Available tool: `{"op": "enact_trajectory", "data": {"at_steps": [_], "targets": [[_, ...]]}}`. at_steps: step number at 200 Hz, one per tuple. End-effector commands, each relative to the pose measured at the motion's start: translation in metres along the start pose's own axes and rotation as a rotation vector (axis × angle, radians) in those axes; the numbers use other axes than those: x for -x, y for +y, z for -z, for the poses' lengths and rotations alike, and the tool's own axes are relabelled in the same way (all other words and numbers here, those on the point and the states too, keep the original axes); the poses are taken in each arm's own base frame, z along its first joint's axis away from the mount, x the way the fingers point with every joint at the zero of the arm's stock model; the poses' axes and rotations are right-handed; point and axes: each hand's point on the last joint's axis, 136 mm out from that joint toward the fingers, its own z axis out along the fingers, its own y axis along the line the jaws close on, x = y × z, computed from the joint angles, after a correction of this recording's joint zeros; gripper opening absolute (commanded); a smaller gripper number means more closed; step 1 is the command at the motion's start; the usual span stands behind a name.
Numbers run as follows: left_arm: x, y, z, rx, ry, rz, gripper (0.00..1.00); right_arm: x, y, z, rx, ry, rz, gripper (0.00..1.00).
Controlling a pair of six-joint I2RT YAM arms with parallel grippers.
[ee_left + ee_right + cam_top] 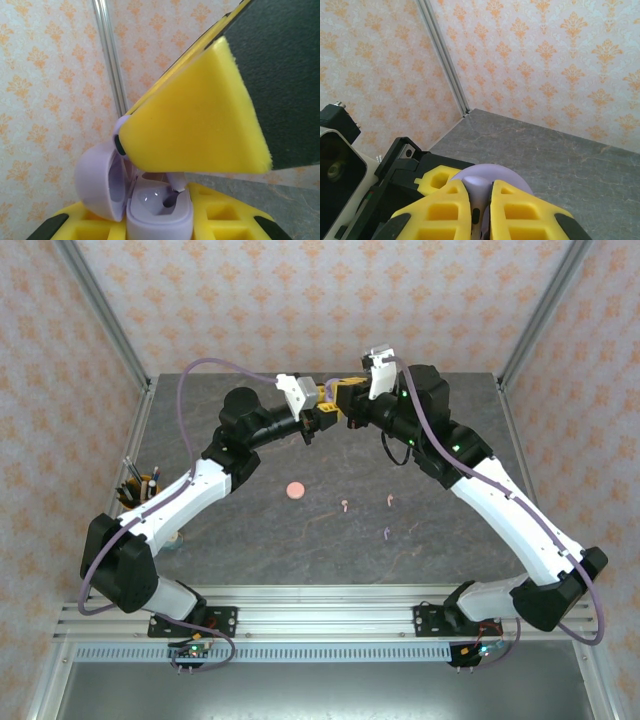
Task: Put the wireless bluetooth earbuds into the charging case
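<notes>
At the back centre, above the table, my left gripper (pixel 313 421) (pixel 160 222) is shut on a lilac charging case (pixel 159 207) with its lid (pixel 97 180) swung open to the left. From the upper right, my right gripper (pixel 347 406) (pixel 481 200) is shut on a lilac earbud (pixel 481 186) (pixel 176 180). Its stem tip sits at the case's right socket. On the table lie two pale pink earbuds (pixel 345 505) (pixel 390 502) and a lilac earbud (pixel 387 533). A round pink case (pixel 295 490) rests shut to their left.
A cup of pens (pixel 138 490) stands at the table's left edge. Metal frame posts (pixel 535 315) and patterned walls close in the back and sides. The left wrist camera housing (pixel 340 165) sits close beside my right fingers.
</notes>
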Motion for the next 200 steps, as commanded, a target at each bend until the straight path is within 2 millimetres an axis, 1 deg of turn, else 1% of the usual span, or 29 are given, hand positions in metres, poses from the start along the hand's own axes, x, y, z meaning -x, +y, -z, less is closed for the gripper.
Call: {"op": "enact_trajectory", "data": {"at_steps": [1, 26, 56, 95, 148, 168, 200], "targets": [[0.053, -0.009, 0.004, -0.024, -0.131, -0.080, 0.00, -0.008, -0.007, -0.001, -0.026, 0.021, -0.024, 0.12], [0.051, -0.010, 0.004, -0.027, -0.125, -0.084, 0.00, -0.004, -0.006, -0.004, -0.022, 0.005, -0.050, 0.12], [0.052, -0.011, 0.004, -0.031, -0.125, -0.085, 0.00, -0.004, -0.005, -0.010, -0.007, 0.007, -0.072, 0.12], [0.054, -0.012, 0.004, -0.031, -0.128, -0.089, 0.00, -0.015, -0.004, -0.014, 0.001, 0.042, -0.051, 0.11], [0.058, -0.012, 0.003, -0.028, -0.135, -0.087, 0.00, -0.030, -0.016, -0.018, -0.047, 0.061, -0.001, 0.09], [0.058, -0.012, 0.003, -0.025, -0.135, -0.085, 0.00, -0.032, -0.019, -0.018, -0.056, 0.046, 0.002, 0.09], [0.058, -0.012, 0.001, -0.026, -0.131, -0.083, 0.00, -0.035, -0.015, -0.021, -0.038, 0.069, 0.001, 0.11]]}}
